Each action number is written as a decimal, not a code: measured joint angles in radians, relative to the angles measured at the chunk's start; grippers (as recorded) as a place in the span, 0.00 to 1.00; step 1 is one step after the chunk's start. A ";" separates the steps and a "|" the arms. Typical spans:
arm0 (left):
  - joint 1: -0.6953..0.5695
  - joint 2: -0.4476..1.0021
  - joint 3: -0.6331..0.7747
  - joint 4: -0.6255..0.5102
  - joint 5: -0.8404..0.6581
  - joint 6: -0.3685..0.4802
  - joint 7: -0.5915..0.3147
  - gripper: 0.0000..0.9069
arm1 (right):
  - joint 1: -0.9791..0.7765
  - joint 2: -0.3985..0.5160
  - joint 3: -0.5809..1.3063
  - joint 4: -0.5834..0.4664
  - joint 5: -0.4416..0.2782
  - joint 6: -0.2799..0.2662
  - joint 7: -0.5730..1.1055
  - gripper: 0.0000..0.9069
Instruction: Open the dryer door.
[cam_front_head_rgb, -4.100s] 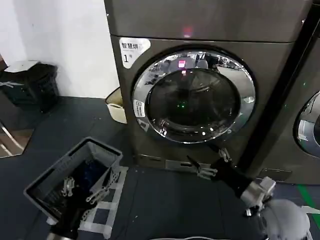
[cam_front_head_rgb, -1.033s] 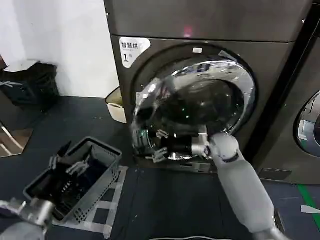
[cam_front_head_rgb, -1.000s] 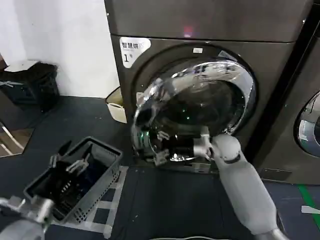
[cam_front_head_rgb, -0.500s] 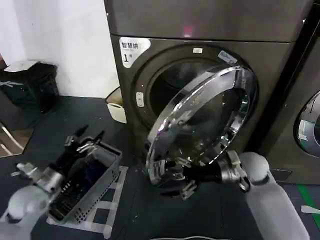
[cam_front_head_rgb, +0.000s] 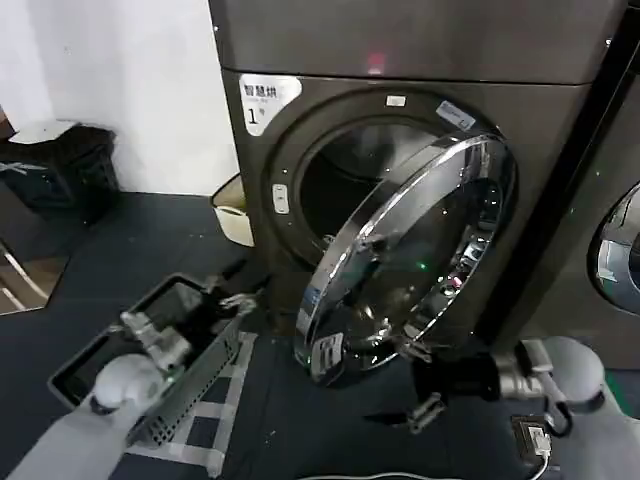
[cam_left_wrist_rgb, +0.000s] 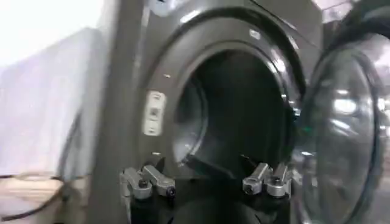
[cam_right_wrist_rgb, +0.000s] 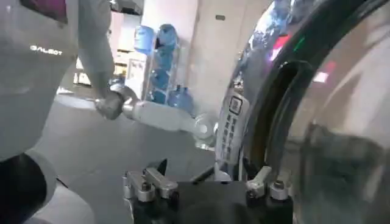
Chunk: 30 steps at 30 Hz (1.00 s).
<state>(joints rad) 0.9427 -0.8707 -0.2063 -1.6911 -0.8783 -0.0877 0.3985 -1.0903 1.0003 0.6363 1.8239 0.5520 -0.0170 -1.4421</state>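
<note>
The dryer (cam_front_head_rgb: 400, 60) is a dark bronze-grey machine with a white "1" sticker. Its dryer door (cam_front_head_rgb: 420, 260), a chrome ring around dark glass, stands swung out about halfway, hinged at the right. The drum opening (cam_front_head_rgb: 350, 180) is uncovered and dark inside (cam_left_wrist_rgb: 244, 115). My right gripper (cam_front_head_rgb: 416, 384) hangs open just below the door's lower rim, with the rim (cam_right_wrist_rgb: 234, 128) close in front of its fingers (cam_right_wrist_rgb: 149, 182). My left gripper (cam_front_head_rgb: 238, 285) is open above the basket, and it faces the drum opening with spread fingers (cam_left_wrist_rgb: 146, 181).
A grey laundry basket (cam_front_head_rgb: 190, 370) sits on taped floor at the lower left. A beige tub (cam_front_head_rgb: 232, 215) stands by the wall, with a black bin (cam_front_head_rgb: 70, 165) farther left. The neighbouring machine (cam_front_head_rgb: 615, 250) is at the right edge.
The door has swung from shut to about half open. My right gripper moved out to the right below it. My left arm came forward over the basket.
</note>
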 joint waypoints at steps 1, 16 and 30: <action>-0.019 -0.005 0.020 0.004 0.000 0.001 0.000 1.00 | -0.021 0.009 0.033 -0.006 0.009 0.000 0.010 1.00; -0.177 -0.017 0.252 -0.029 0.023 0.000 0.028 1.00 | -0.162 0.089 0.557 -0.036 0.030 0.020 0.323 1.00; -0.251 -0.015 0.409 -0.100 -0.008 0.004 0.044 1.00 | -0.276 0.118 1.007 0.005 -0.005 -0.055 0.872 1.00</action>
<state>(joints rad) 0.6921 -0.8859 0.2030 -1.7910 -0.8864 -0.0833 0.4423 -1.3665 1.1183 1.6434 1.8294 0.5475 -0.0725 -0.5700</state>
